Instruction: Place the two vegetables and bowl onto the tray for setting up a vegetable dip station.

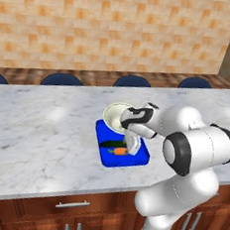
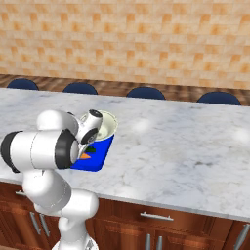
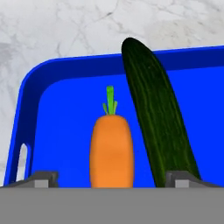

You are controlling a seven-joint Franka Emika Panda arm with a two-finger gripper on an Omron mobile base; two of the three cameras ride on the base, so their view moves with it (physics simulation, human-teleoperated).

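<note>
A white robot arm's gripper [image 3: 112, 179] hangs low over a bright blue tray [image 3: 65, 127], its two dark fingertips [image 3: 43, 178] spread wide on either side of a small orange carrot [image 3: 111, 151] and gripping nothing. The carrot lies flat on the tray floor, green top pointing toward the far rim; just beside it a longer dark green cucumber [image 3: 155, 118] lies at a slant, its far tip reaching the tray's raised far edge. A slot handle [image 3: 22, 162] cuts the tray's end wall in the hand view, with bare blue floor between it and the carrot. From the left base view the tray [image 1: 110, 159] sits on a marble counter [image 1: 40, 134], set back from the counter's front edge, with open stone on all sides. A pale cream bowl [image 1: 116, 114] rests at the tray's far end, beyond the vegetables. Beyond the counter, dark blue stools [image 1: 132, 81] line its back edge before a tan tiled wall [image 1: 120, 28].
</note>
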